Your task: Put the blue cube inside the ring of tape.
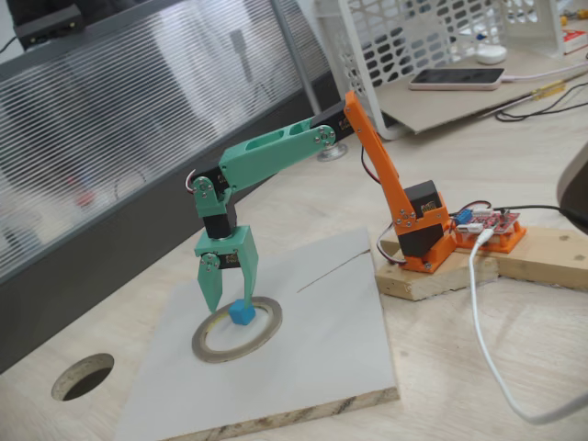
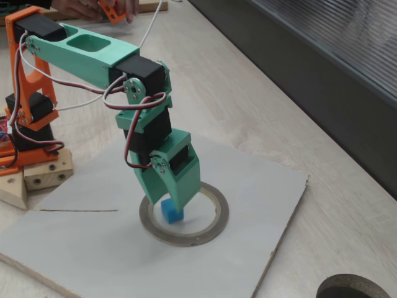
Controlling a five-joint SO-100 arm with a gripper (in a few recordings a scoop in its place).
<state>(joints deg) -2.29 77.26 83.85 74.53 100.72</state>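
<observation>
Hole [image 1: 83, 376]: lower left of a fixed view, cut in the tabletop, well apart from the work.
Ring [image 1: 213, 346]: flat on the grey board [image 1: 331, 349], left of centre.
Gripper [image 1: 228, 301]: tips down over the ring, jaws parted around the cube; whether either tip presses it I cannot tell.
Cube [image 2: 172, 211]: inside the ring, seemingly resting on the board near the ring's left inner edge.
Progress: placement looks done; left is lifting the gripper clear.

Matt plastic gripper [image 1: 230, 299], smooth blue cube [image 2: 172, 211], pale wood table [image 1: 514, 322], matt grey board [image 1: 322, 340].
</observation>
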